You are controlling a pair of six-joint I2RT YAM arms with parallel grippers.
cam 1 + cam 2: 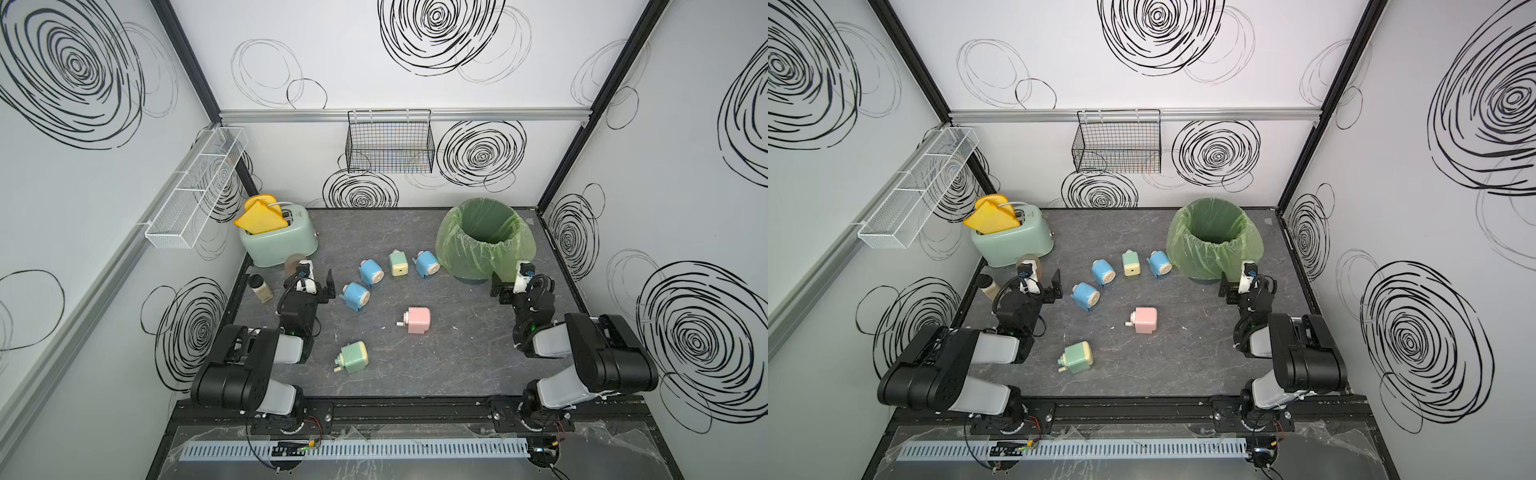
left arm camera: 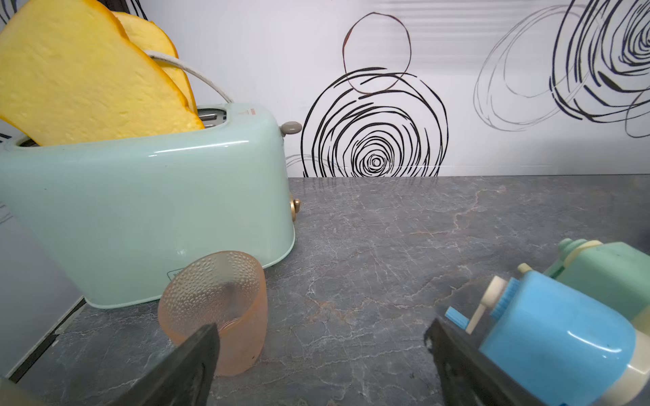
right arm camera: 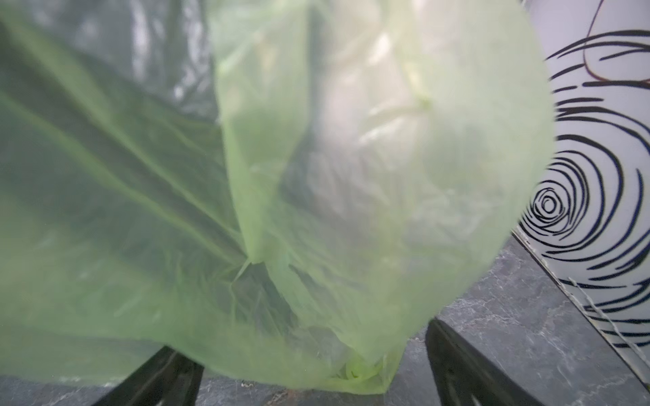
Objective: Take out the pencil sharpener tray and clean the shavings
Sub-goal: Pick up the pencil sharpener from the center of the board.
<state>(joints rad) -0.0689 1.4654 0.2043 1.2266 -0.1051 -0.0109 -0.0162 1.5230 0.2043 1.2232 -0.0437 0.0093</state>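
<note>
Left wrist view, starting at the left fingers [image 2: 190, 369]: they stand spread wide, holding nothing, with only bare tabletop [image 2: 369, 246] between them. A peach cup [image 2: 214, 309] sits just ahead of one tip, the mint toaster [image 2: 140, 218] behind it. Just outside the other finger lies a blue sharpener [image 2: 555, 327], crank end nearest the fingertip, cream face at its other end, and a pale green sharpener [image 2: 612, 277] behind it.

Right wrist view: the right fingers [image 3: 467, 369] are equally wide apart and empty. The green bin liner [image 3: 316, 175] hangs straight in front of them, and whether it brushes them I can't tell.

Stepping back to a top view, six sharpeners lie scattered on the tabletop, none with a tray pulled out that I can see. Two blue ones sit just to the right of the left fingers. The rear blue sharpener [image 1: 371, 272] is probably the one the wrist sees, its long axis slanting from crank at back-left to face at front-right. A pink sharpener [image 1: 417, 320] lies mid-tabletop between the arms. The bin [image 1: 469, 279] stands back right, just beside the right fingers.

To my eye the left arm is the nearer one: its fingers would have to swing rightward and square up across that slanted body.
</note>
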